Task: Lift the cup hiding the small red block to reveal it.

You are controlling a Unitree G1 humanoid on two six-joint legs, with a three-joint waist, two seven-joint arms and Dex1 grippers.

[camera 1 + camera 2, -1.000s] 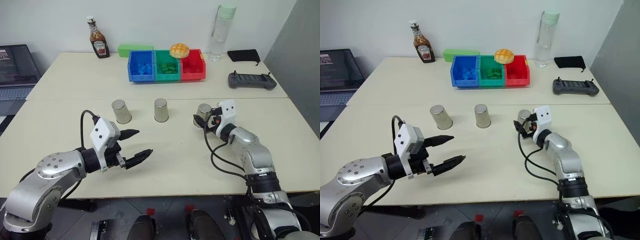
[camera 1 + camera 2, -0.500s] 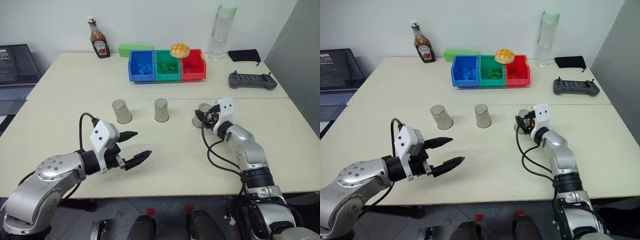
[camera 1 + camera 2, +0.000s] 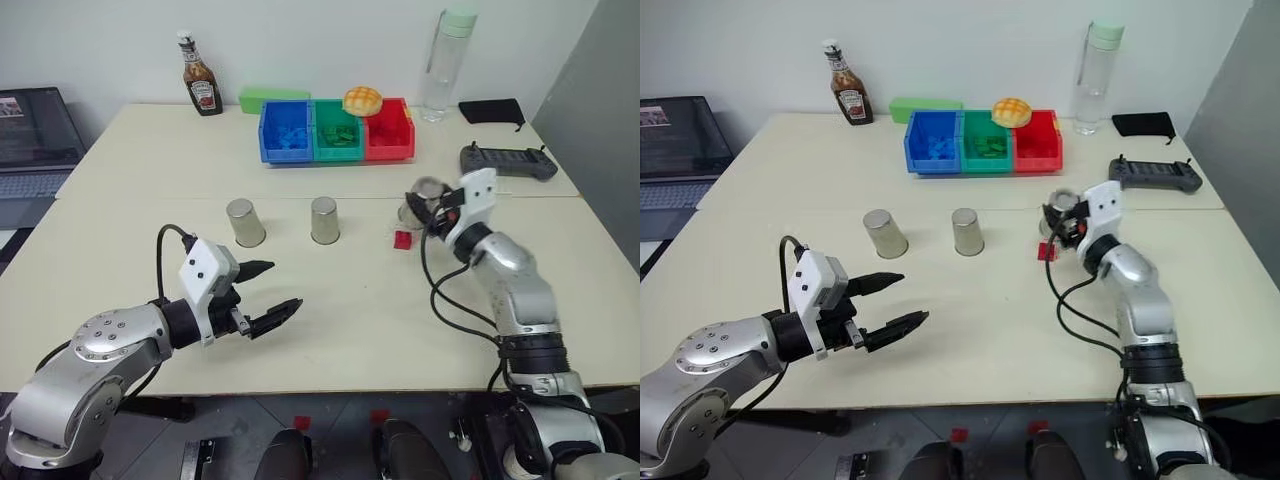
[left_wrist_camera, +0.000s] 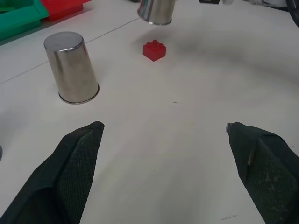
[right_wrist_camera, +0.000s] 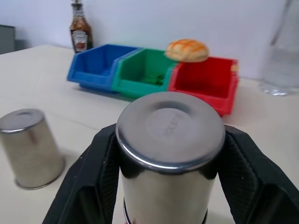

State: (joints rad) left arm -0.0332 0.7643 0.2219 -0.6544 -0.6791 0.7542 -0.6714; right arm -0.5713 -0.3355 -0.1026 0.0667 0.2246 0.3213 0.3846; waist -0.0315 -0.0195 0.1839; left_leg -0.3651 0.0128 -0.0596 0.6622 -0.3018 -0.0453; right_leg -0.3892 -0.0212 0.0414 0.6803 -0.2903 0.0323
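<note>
My right gripper (image 3: 432,208) is shut on a silver cup (image 3: 425,198) and holds it up off the table at the right. In the right wrist view the black fingers (image 5: 236,165) clamp both sides of that cup (image 5: 169,154). The small red block (image 3: 402,239) lies bare on the table just below and to the left of the lifted cup; the left wrist view also has the block (image 4: 154,50). Two more silver cups stand upside down, one mid-table (image 3: 324,219) and one further left (image 3: 244,222). My left gripper (image 3: 267,290) hovers open over the near left of the table, holding nothing.
Blue (image 3: 286,131), green (image 3: 336,129) and red (image 3: 388,130) bins sit in a row at the back, a bun (image 3: 362,100) on top. A ketchup bottle (image 3: 199,76), a clear water bottle (image 3: 441,64), a black controller (image 3: 505,160) and a laptop (image 3: 33,135) stand around the edges.
My right gripper closed on the right cup and raised it up and to the right. The small red block that was under it now lies uncovered. The left arm has kept still.
</note>
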